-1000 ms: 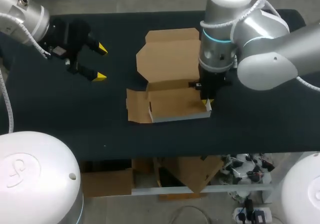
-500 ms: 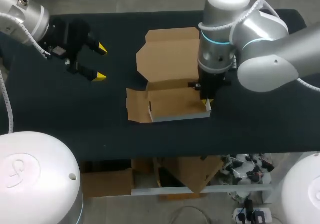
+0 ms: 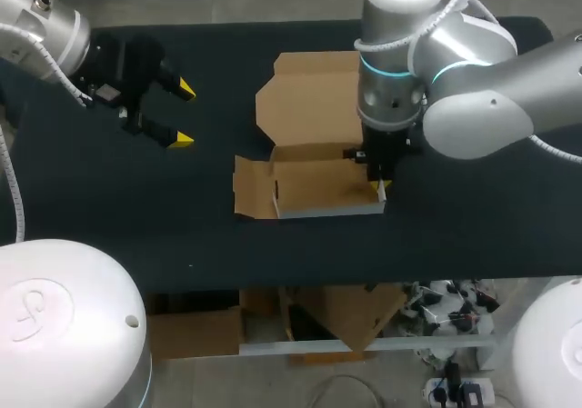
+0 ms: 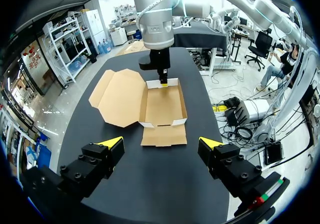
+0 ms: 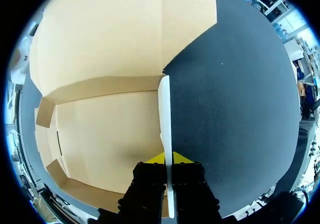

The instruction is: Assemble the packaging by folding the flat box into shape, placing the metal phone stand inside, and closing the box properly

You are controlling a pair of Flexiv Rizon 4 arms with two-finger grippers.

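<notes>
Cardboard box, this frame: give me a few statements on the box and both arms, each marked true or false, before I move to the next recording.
1. The jaws of the right arm are shut on an upright end wall of the box. True.
2. The jaws of the left arm grip the lid. False: they stand open over the table, apart from the box, holding nothing.
3. The lid lies open, not closed over the box. True.
4. The metal phone stand sits inside the box. False: the box is empty, and no stand shows in any view.
5. The flap at the box's other end is folded upright. False: it lies flat on the table.
</notes>
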